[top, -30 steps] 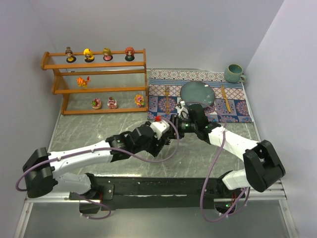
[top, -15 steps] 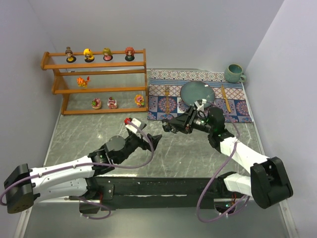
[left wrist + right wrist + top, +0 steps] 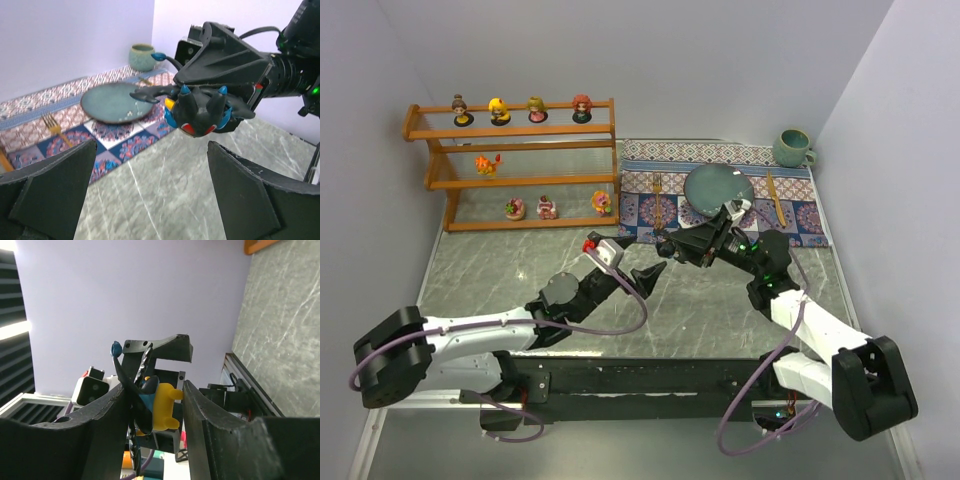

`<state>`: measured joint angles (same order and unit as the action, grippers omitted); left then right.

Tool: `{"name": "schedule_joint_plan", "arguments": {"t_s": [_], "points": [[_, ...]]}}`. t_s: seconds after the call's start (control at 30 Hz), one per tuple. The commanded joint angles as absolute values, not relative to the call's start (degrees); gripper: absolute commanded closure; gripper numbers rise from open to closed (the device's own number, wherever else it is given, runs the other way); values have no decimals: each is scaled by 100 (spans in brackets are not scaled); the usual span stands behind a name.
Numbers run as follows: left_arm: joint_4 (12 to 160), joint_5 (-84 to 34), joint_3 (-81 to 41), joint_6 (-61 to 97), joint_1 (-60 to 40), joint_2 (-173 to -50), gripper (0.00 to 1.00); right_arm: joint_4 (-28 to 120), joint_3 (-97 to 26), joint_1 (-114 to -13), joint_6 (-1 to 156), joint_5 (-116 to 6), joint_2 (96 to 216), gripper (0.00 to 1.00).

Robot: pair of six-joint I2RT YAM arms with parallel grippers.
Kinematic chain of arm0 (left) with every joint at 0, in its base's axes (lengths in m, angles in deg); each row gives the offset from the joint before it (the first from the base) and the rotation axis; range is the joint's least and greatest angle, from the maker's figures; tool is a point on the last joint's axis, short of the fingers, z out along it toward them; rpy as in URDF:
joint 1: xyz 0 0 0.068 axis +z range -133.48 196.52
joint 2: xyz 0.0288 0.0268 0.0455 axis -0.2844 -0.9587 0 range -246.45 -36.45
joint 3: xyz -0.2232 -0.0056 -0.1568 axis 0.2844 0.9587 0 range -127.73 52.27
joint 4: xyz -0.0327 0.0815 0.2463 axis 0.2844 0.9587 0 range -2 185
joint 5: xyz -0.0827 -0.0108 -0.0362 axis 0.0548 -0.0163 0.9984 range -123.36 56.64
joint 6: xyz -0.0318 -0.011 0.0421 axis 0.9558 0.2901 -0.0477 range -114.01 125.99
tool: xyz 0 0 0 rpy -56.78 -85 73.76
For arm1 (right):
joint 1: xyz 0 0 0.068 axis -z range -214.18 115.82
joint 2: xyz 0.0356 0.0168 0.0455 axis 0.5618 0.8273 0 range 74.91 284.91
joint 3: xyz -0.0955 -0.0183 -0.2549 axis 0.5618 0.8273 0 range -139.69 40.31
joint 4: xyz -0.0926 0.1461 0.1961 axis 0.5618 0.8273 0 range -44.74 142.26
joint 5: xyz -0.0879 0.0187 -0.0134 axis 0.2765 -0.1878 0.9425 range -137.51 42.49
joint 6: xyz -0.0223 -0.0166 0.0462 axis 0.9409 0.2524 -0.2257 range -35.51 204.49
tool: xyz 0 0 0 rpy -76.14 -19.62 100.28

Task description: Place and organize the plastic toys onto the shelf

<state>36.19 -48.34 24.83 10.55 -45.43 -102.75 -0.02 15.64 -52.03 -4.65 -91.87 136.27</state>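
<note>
Moved up since a second ago: left gripper [image 3: 151,150], jaws wide apart, empty. Right gripper [image 3: 670,246] mid-frame, clamped on dark-blue creature [image 3: 196,112], just below placemat [image 3: 790,225] lower-left corner. Bare surface [image 3: 520,270] open between grippers and shelf [image 3: 530,224] at upper left. Four dolls [image 3: 537,109] top tier, orange creature [image 3: 487,163] middle, three round toys [image 3: 548,208] bottom; details too small. Creature partly hidden by fingers [image 3: 100,412] in right wrist view.

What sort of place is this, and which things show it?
Probably a robot lab bench dressed as a home: two arms bolted to a walled table, a wooden toy shelf, and a plate on a placemat.
</note>
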Motion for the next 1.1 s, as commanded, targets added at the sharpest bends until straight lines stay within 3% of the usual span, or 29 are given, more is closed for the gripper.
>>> {"name": "schedule_joint_plan", "arguments": {"t_s": [0.0, 0.2, 0.5, 0.8, 1.07], "points": [[2737, -4637, 2143, 836, -4500, -10395, 3, -273, 1588, -5150, -560, -9163, 13476, 100], [2613, -4110, 1844, 853, -4500, -10658, 1, -396, 1675, -5141, -647, -9199, 13573, 100], [2665, -3723, 1633, 1021, -4474, -10826, 11, -501, 1728, -5115, -682, -9208, 13634, 100], [2306, -3495, 1632, 1442, -4316, -11063, 35, -563, 1720, -5115, -657, -9269, 13714, 100], [2287, -3389, 1580, 1610, -4166, -11072, 78, -396, 1711, -5123, -542, -9313, 13687, 100]]}}
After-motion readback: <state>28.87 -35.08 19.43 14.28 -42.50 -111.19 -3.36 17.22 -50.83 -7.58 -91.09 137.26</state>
